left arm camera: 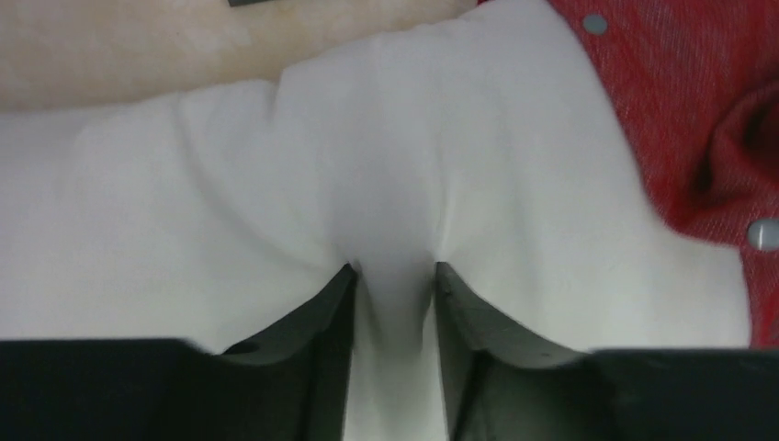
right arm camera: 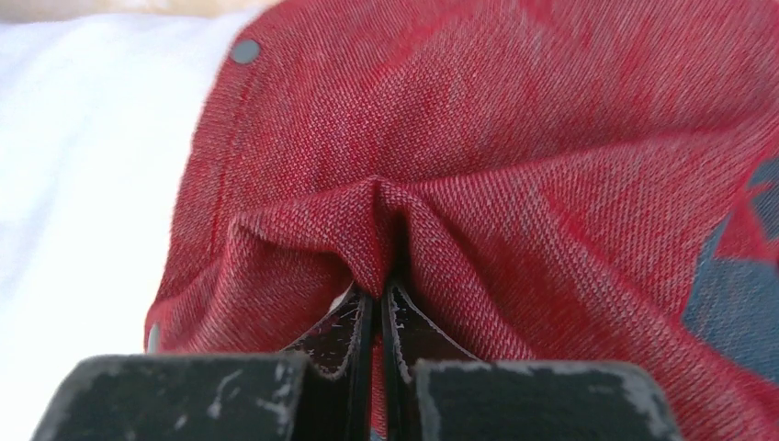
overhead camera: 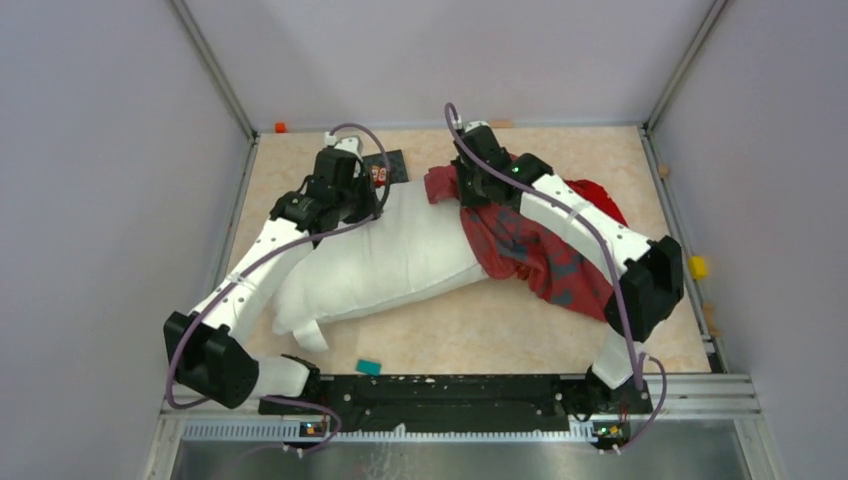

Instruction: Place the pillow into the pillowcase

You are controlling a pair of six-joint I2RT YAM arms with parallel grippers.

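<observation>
The white pillow lies slantwise across the table, its right end inside the mouth of the red pillowcase. My left gripper presses down on the pillow's far edge. In the left wrist view its jaws stand a little apart with a raised fold of pillow filling the gap, and the pillowcase shows at the right. My right gripper is at the pillowcase's far left rim. In the right wrist view that gripper is shut on a pinch of red cloth, with the pillow to its left.
A black card lies just behind the left gripper. A small teal block sits near the front rail. A yellow object and an orange one sit at the table's edges. Grey walls enclose three sides.
</observation>
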